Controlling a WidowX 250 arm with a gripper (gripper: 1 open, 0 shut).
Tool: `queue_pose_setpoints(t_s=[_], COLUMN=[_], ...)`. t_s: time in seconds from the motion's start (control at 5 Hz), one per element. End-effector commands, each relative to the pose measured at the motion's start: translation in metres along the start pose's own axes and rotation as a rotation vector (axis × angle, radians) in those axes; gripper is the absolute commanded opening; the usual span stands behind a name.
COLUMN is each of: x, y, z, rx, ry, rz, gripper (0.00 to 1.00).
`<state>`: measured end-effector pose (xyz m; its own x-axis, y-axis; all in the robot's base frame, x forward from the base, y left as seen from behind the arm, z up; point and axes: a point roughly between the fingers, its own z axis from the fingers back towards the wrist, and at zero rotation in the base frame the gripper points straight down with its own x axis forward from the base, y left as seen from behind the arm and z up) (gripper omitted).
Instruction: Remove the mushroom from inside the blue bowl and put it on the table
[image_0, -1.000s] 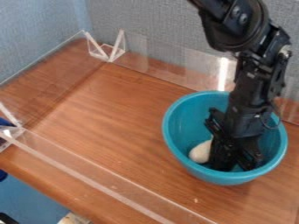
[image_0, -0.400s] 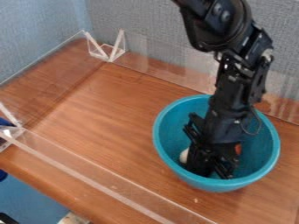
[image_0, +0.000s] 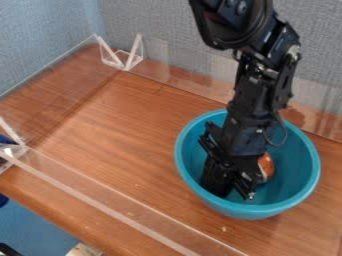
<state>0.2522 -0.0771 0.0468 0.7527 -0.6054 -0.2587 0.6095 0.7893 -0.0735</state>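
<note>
The blue bowl (image_0: 297, 185) stands on the table (image_0: 120, 130) at the right. My black gripper (image_0: 229, 184) reaches down into the bowl, its fingers shut and low against the bowl's near-left inner wall. The mushroom (image_0: 266, 166) shows as an orange-brown patch inside the bowl, just right of the gripper's body and partly hidden by it. It sits beside the fingers, not between them. Whether it touches the gripper I cannot tell.
Clear acrylic walls (image_0: 80, 185) run along the table's front and back edges. White bracket pieces stand at the back left (image_0: 123, 52) and the left edge (image_0: 8, 140). The arm (image_0: 254, 50) rises above the bowl at the right.
The arm has swung left and tilted, and the bowl has slid a little to the left. The mushroom, seen as a white patch left of the fingers before, now shows orange on their right.
</note>
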Motion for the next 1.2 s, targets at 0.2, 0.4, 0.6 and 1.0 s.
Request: queue_pose_setpoints(t_s=[0.2, 0.4, 0.6, 1.0], x=[-0.01, -0.013, -0.016, -0.022], y=[0.006, 0.009, 0.01, 0.017], z=[0.02, 0.02, 0.02, 0.022], rx=[0.026, 0.026, 0.024, 0.015], ry=[-0.056, -0.054, -0.053, -0.058], rz=[0.008, 0.01, 0.011, 0.02], gripper=[0.0, 0.0, 0.0, 0.0])
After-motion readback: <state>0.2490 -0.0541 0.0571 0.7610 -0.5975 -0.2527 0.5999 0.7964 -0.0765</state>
